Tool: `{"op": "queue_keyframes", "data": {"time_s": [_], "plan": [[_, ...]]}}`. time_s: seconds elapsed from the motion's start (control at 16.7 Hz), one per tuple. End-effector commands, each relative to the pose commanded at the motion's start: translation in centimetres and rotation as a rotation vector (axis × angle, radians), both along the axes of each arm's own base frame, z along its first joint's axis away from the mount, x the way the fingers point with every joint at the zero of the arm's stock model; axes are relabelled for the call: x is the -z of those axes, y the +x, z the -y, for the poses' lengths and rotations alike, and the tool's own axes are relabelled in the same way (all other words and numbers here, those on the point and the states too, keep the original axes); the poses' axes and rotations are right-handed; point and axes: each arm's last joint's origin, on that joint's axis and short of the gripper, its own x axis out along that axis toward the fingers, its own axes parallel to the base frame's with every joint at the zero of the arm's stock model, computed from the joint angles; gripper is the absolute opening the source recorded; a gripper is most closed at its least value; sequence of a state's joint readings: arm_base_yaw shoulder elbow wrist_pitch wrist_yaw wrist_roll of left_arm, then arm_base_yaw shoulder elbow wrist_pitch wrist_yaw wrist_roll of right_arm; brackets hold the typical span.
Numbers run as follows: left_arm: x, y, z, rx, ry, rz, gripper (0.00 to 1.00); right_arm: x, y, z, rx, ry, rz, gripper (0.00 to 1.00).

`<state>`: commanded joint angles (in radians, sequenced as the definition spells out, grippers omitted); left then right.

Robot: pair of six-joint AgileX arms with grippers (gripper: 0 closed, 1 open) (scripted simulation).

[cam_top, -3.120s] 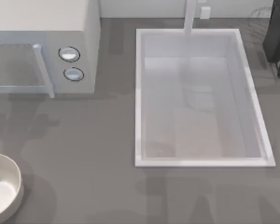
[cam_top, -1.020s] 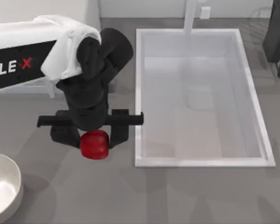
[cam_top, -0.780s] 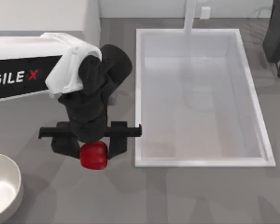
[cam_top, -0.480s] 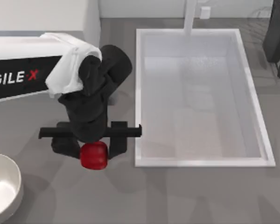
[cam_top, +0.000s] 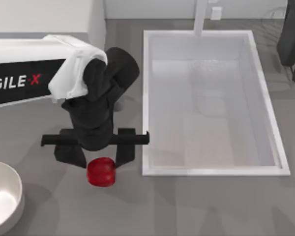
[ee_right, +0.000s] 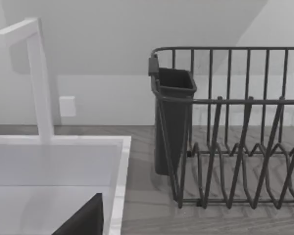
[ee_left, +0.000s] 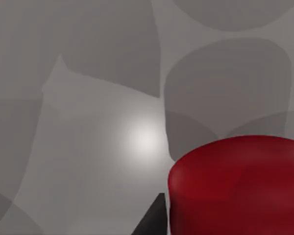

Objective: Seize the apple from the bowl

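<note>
The red apple (cam_top: 101, 172) sits just below my left gripper (cam_top: 100, 157), outside the white bowl (cam_top: 2, 196), which lies at the table's lower left edge. The left gripper hangs over the grey counter between the bowl and the sink, and its black fingers (cam_top: 125, 151) stand open, apart from the fruit. In the left wrist view the apple (ee_left: 237, 186) sits close over the counter, with a dark fingertip (ee_left: 152, 223) beside it. The bowl's pale inside holds nothing that I can see. My right arm is parked off by the dish rack.
The white sink basin (cam_top: 146, 98) lies right of the left gripper, with its faucet (cam_top: 201, 17) at the back. A white microwave (cam_top: 39, 14) stands behind the left arm. A dark wire dish rack (ee_right: 235, 147) with a black cup stands at the far right.
The left arm came in carrying the apple, away from the bowl. In the last half second the apple slipped down out of the fingers while the gripper held still.
</note>
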<state>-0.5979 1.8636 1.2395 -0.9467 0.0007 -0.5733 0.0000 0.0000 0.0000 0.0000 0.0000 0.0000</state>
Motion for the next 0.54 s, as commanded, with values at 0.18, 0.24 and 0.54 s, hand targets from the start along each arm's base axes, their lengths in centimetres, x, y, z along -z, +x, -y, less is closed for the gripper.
{"op": "queue_keyframes", "data": {"time_s": [0.18,0.24,0.54], "plan": [[0.00,0.00,0.00,0.000,0.000,0.000,0.98,0.00,0.00,0.00,0.000,0.000,0.000,1.00],[0.00,0.00,0.00,0.000,0.000,0.000,1.00,0.00,0.00,0.00,0.000,0.000,0.000,1.00],[0.00,0.00,0.00,0.000,0.000,0.000,1.00,0.00,0.00,0.00,0.000,0.000,0.000,1.00]]}}
